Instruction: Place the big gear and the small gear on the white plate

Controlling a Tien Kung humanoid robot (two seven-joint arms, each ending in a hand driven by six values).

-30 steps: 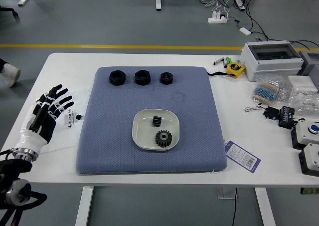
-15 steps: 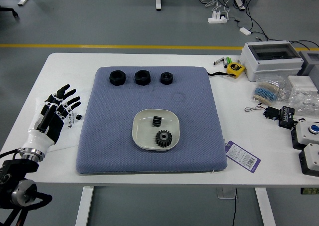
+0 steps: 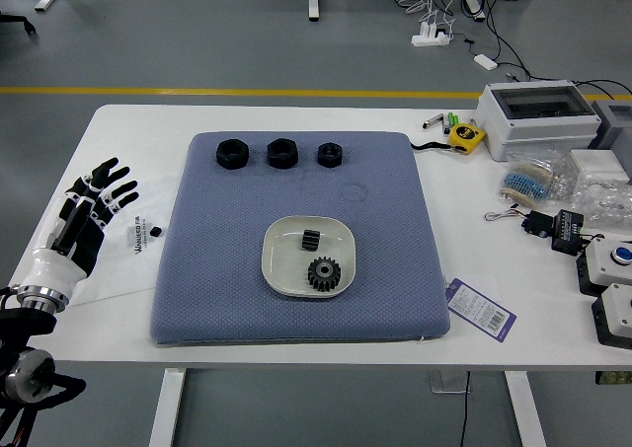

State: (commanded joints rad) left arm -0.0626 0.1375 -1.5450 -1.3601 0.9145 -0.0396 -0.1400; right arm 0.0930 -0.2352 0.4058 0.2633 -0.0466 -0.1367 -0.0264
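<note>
Left hand (image 3: 87,224), fingers spread, hung outside blue pad (image 3: 395,269) edge, nine o'clock. Open pad ringed white plate (image 3: 285,258); small gear (image 3: 311,240) sat at twelve, big gear (image 3: 324,274) at five.

A blue-grey padded mat (image 3: 207,279) lies flat on the white tabletop (image 3: 553,324). Three black nut-shaped parts (image 3: 282,154) form a row along its far edge. Right of the mat: yellow tape measure (image 3: 466,137), white enclosure with dark window (image 3: 538,116), clear bag of blue parts (image 3: 526,183), blue-button control box (image 3: 610,260), purple-bordered tag (image 3: 481,310). On the floor beyond: yellow line (image 3: 296,94), white power strip (image 3: 431,38).
</note>
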